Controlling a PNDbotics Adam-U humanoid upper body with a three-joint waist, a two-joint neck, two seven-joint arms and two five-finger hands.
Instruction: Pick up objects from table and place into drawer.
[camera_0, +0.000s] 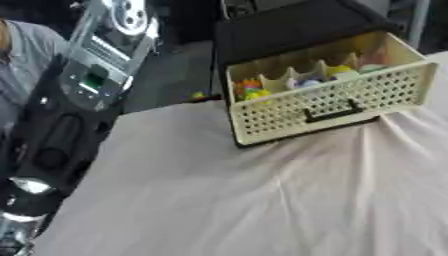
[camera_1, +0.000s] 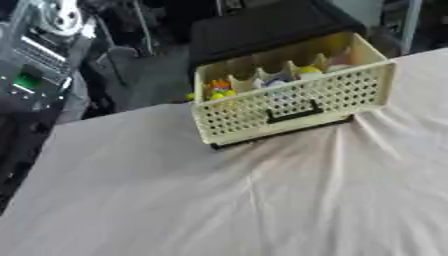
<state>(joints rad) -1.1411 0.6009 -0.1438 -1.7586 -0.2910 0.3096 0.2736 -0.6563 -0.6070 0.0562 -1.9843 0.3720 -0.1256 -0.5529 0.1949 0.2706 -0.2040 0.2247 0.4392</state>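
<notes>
Left eye view shows a cream perforated plastic drawer (camera_0: 328, 97) pulled out toward the viewer in the upper right of the frame, projecting from a black cabinet (camera_0: 289, 25) behind it. Its front panel carries a dark handle (camera_0: 331, 112) at the middle. Inside, cream dividers split the drawer into compartments, and small coloured objects (camera_0: 254, 90) lie in them: orange and yellow pieces at the left end, pale, bluish and yellow-green pieces toward the middle and right. What each piece is cannot be made out.

A wrinkled pale pinkish-grey cloth (camera_0: 245, 200) covers the table and fills the lower part of the frame; creases radiate from below the drawer front. The drawer's lower front edge meets the cloth.

A black and silver robot arm (camera_0: 61, 130) runs down the left edge of the frame. Neither robot hand is visible in either view, so whether fingers are spread or closed cannot be told.
</notes>
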